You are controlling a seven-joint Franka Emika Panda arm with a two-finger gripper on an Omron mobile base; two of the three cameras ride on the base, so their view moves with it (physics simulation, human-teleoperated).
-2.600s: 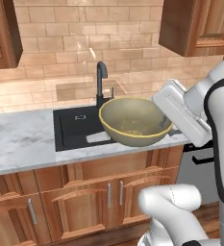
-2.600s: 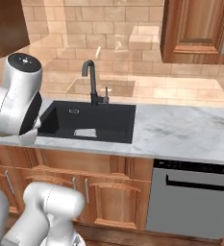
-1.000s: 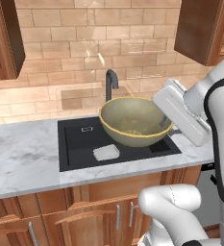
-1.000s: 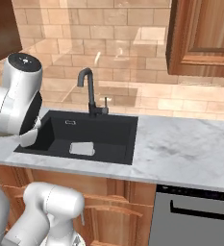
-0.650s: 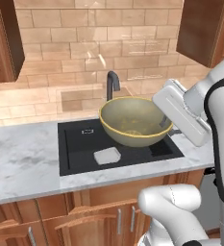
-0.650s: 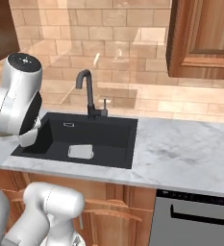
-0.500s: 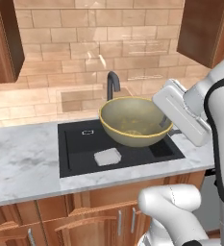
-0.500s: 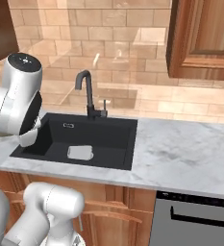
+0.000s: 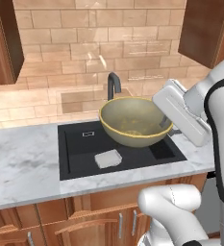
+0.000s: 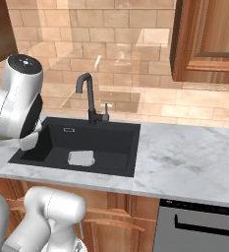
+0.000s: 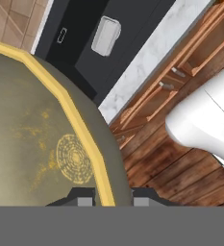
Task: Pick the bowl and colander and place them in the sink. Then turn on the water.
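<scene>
My gripper (image 11: 112, 198) is shut on the golden rim of the yellow-tan bowl (image 11: 41, 139), one dark fingertip inside the rim and one outside. In the left base view the bowl (image 9: 132, 122) hangs upright above the right half of the black sink (image 9: 80, 144), held at its right rim, where my white hand covers the jaws. The sink (image 10: 121, 142) with its tall dark faucet (image 10: 88, 98) lies ahead of the base, and the sink (image 11: 132, 24) also lies below the bowl in the hand view. The colander is out of view.
A small pale grey pad (image 9: 107, 158) lies on the sink floor. Grey marble counter (image 10: 185, 162) runs to both sides of the sink. A dishwasher front (image 10: 199, 226) sits under the counter on the right. Wooden wall cabinets (image 10: 209, 39) hang above.
The whole scene has shifted in both base views, so the base has moved forward toward the counter and sink. The bowl stays in my gripper at the same spot relative to the arm.
</scene>
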